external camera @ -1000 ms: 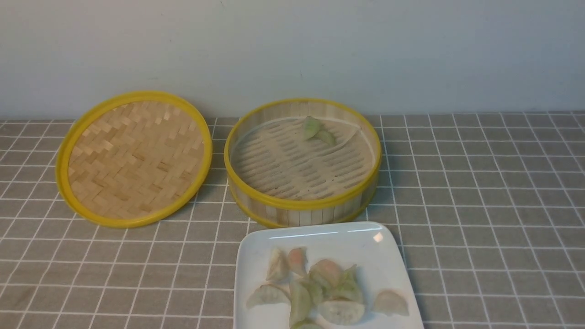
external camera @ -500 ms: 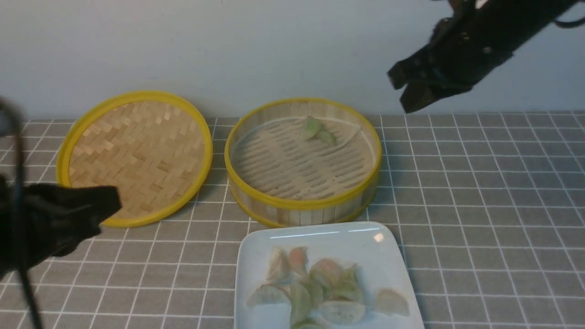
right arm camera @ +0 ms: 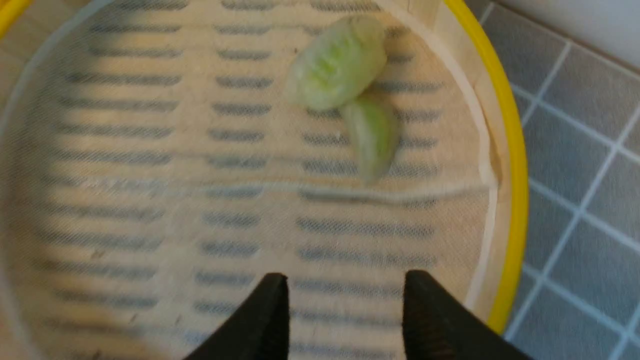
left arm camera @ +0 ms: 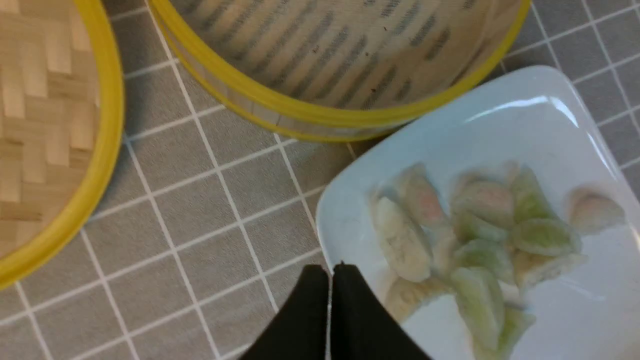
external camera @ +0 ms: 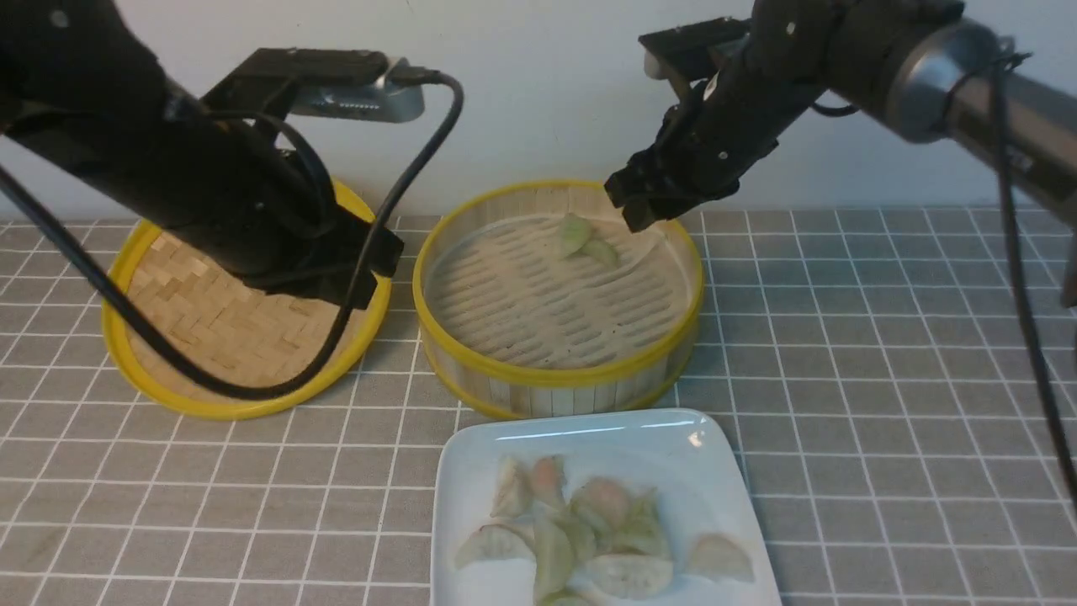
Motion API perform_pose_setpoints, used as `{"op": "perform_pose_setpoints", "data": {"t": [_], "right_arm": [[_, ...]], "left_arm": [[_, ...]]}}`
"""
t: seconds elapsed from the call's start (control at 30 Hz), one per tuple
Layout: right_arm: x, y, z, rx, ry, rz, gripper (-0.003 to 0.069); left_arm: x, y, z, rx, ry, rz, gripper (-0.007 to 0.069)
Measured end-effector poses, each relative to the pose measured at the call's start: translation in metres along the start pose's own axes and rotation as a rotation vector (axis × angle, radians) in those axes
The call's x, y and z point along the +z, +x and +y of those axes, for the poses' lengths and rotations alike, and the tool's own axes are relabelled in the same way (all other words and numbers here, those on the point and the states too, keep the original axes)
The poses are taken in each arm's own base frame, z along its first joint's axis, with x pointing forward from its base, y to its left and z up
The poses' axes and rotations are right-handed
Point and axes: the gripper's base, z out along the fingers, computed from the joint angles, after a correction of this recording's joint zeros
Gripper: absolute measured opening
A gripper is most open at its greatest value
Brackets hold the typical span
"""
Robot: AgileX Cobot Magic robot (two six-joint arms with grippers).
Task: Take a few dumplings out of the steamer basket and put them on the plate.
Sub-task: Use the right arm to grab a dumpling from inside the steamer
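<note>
The right gripper (external camera: 641, 204) hangs over the far rim of the steamer basket (external camera: 555, 376), its fingers spread apart with nothing between them. Just beside it, two green dumplings (external camera: 586, 239) lie touching each other on the liner at the back of the basket. The plate (external camera: 589, 431) sits right in front of the basket and carries a heap of dumplings (external camera: 580, 530). The left gripper (left arm camera: 330, 272) is pressed closed and empty, held above the table on the woven lid's (external camera: 210, 337) side of the basket.
</note>
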Motion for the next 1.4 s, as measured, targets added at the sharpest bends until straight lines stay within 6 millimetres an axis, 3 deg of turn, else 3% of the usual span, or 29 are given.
{"op": "perform_pose_setpoints", "data": {"t": [0.1,0.3,0.57,0.63,0.77,0.8,1.0,1.23,1.33,1.4], "right_arm": [[0.023,-0.006,-0.002,-0.031,0.008,-0.053,0.0359],[0.066,-0.005,0.003,-0.138,0.017,-0.084,0.0369],[0.099,0.007,0.003,-0.206,0.065,-0.043,0.0362],[0.101,0.008,0.002,-0.206,0.076,-0.047,0.033],[0.101,0.007,0.002,-0.178,0.074,-0.048,0.0134],[0.101,0.006,0.002,-0.175,0.074,-0.047,0.0131],[0.071,-0.003,0.007,-0.133,0.049,0.048,0.0142],[-0.014,-0.032,0.022,-0.061,-0.002,-0.039,0.0142],[-0.037,-0.023,0.029,-0.028,-0.043,-0.004,0.0142],[-0.051,0.0,0.034,-0.006,-0.075,0.077,0.0142]], "left_arm": [[0.005,-0.008,-0.006,0.028,-0.025,-0.006,-0.0005],[0.008,-0.011,-0.007,0.019,-0.033,-0.019,-0.0005],[0.009,-0.01,-0.007,0.021,-0.042,-0.017,-0.0005],[0.008,-0.01,-0.007,0.022,-0.042,-0.017,-0.0005],[0.008,-0.01,-0.007,0.022,-0.042,-0.017,-0.0005],[0.008,-0.01,-0.007,0.022,-0.042,-0.017,-0.0005],[0.008,-0.01,-0.007,0.022,-0.042,-0.017,-0.0005],[0.008,-0.017,-0.006,0.025,-0.053,-0.088,-0.0005],[0.009,-0.025,-0.006,0.028,-0.053,-0.102,-0.0005],[0.014,-0.035,-0.005,0.03,-0.048,-0.08,-0.0005]]}}
